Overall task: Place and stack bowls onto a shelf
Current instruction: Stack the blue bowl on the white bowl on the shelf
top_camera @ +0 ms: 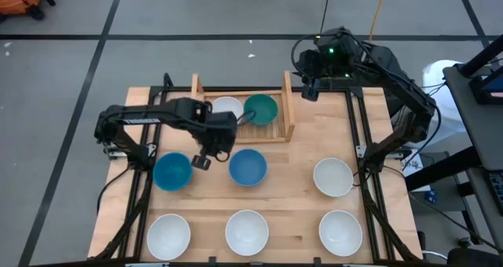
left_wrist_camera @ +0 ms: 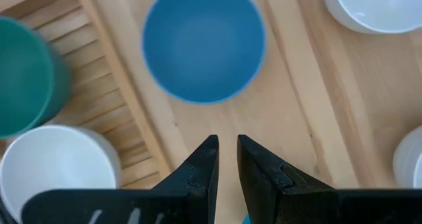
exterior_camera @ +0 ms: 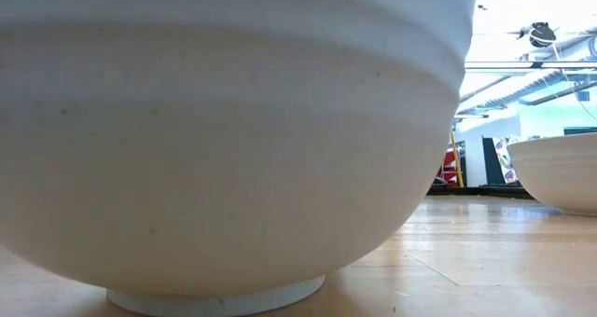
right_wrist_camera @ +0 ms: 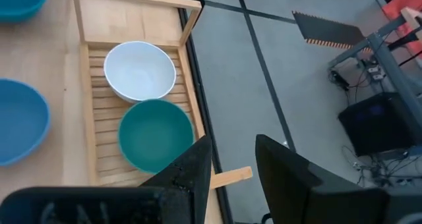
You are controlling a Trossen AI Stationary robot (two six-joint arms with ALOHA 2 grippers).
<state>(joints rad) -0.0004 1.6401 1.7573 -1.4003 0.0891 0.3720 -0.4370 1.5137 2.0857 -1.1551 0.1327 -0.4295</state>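
Note:
The slatted wooden shelf (top_camera: 283, 132) stands at the table's far middle. A white bowl (top_camera: 228, 107) and a dark green bowl (top_camera: 261, 108) rest on it side by side. Two blue bowls (top_camera: 173, 171) (top_camera: 248, 166) sit on the table just in front of the shelf. My left gripper (top_camera: 202, 162) hangs between them, pointing down, open by a narrow gap with nothing in it (left_wrist_camera: 227, 151). My right gripper (top_camera: 309, 90) is raised beyond the shelf's right side board, open and empty (right_wrist_camera: 232, 158).
Several white bowls sit on the table: one at mid right (top_camera: 333, 177) and three along the near edge (top_camera: 169, 235) (top_camera: 247, 232) (top_camera: 340, 232). The low view is almost filled by one near white bowl (exterior_camera: 224, 140). Black frame rails (top_camera: 365, 149) run along both table sides.

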